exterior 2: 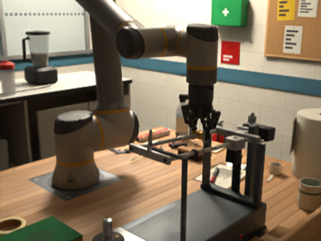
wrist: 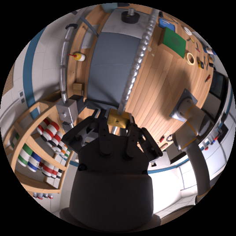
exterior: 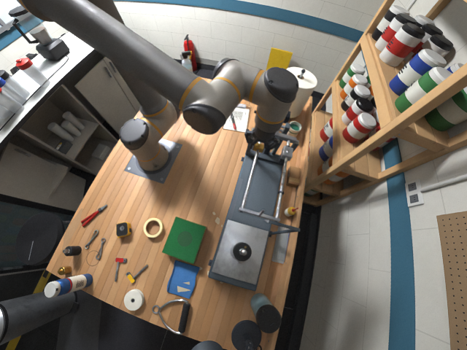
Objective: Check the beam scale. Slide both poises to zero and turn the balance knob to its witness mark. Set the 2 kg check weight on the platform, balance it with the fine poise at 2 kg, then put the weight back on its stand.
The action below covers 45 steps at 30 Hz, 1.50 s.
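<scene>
The brass poise [wrist: 117, 120] sits at the pillar end of the notched beam [wrist: 136, 63], and my gripper [wrist: 116, 125] [exterior: 260, 147] [exterior 2: 201, 122] has its two fingers closed on either side of it. The grey poise [wrist: 66, 112] [exterior: 287, 151] sits at the same end of the smoother second beam [exterior: 280, 184]. The dark check weight [exterior: 241, 251] [wrist: 130, 15] stands upright on the steel platform [exterior: 239, 250] at the far end of the scale. Its green stand [exterior: 185, 239] lies empty on the bench beside the platform. The balance knob is hidden behind my wrist.
A wooden shelf rack [exterior: 381, 94] of jars stands close beside the scale's pillar end, with a paper roll [exterior: 301, 90] behind. A small glue bottle [exterior: 289, 211], a wooden block [exterior: 294, 176] and a ruler lie along the scale. Tape [exterior: 152, 227] and hand tools lie scattered on the bench.
</scene>
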{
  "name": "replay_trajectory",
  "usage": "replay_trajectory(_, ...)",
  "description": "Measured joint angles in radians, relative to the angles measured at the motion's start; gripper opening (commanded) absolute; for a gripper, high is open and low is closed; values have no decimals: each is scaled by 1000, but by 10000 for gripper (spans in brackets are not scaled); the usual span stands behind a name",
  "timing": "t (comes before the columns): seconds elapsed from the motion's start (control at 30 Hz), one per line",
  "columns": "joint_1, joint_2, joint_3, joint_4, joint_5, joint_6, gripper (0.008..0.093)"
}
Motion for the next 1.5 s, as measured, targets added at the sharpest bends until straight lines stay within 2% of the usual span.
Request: replay_trajectory(1.5, -78, -8, -1, 8, -3, -78, 80)
